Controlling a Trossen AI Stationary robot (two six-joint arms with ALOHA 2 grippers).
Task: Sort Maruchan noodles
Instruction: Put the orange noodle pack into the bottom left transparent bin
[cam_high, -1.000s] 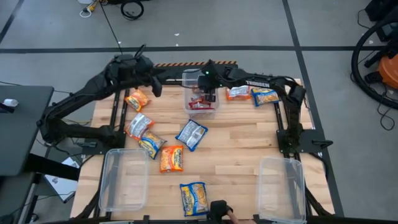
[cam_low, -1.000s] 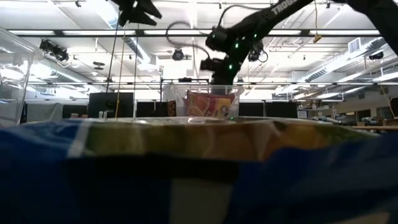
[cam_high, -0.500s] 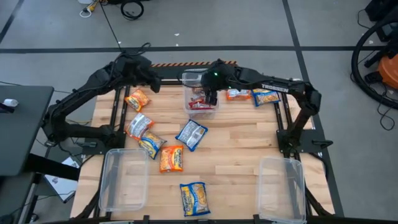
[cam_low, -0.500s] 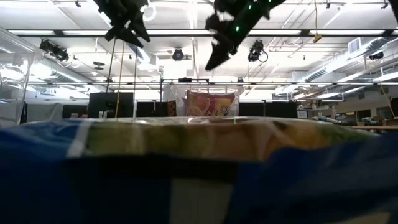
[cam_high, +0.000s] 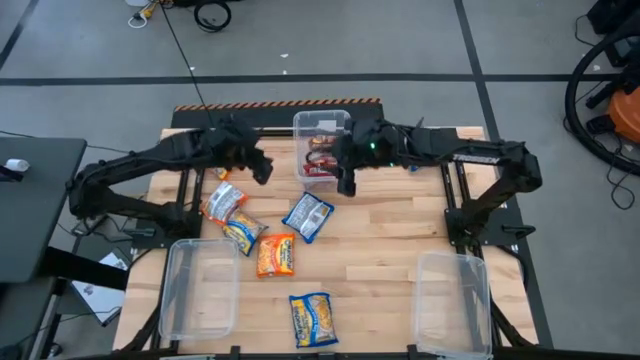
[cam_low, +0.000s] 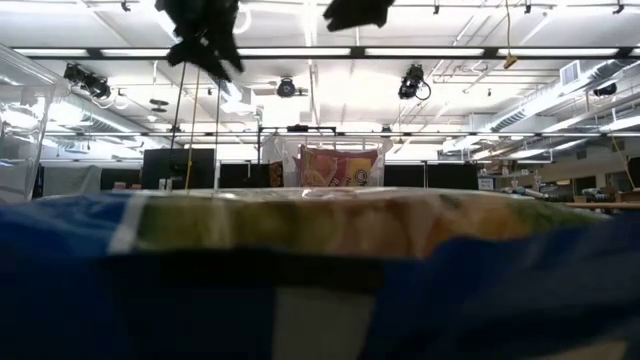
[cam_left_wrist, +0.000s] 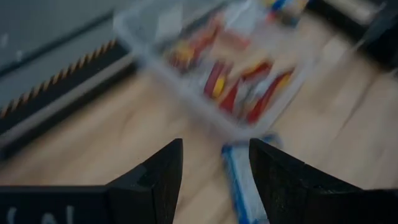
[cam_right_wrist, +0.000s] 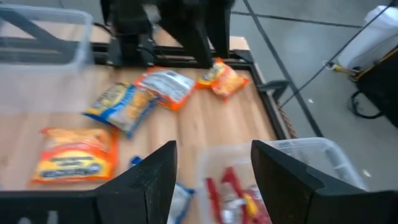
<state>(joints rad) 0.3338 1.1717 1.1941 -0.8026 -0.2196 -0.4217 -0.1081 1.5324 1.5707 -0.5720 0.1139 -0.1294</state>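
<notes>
High view shows both end effectors empty and open: the left end effector (cam_high: 262, 168) and right end effector (cam_high: 345, 180) hover at either side of the clear plastic bin (cam_high: 322, 123) holding red noodle packets (cam_high: 320, 165). Other flat plastic packets lie loose on the wooden surface (cam_high: 380, 240), so I judge the next step is choosing one, perhaps the blue-white packet (cam_high: 308, 216). The right wrist view shows the small orange packet (cam_right_wrist: 222, 78) at the surface edge.

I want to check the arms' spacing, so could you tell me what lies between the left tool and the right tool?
In the high view, the clear bin of red noodle packets sits between the left tool and right tool, both open and empty.
</notes>
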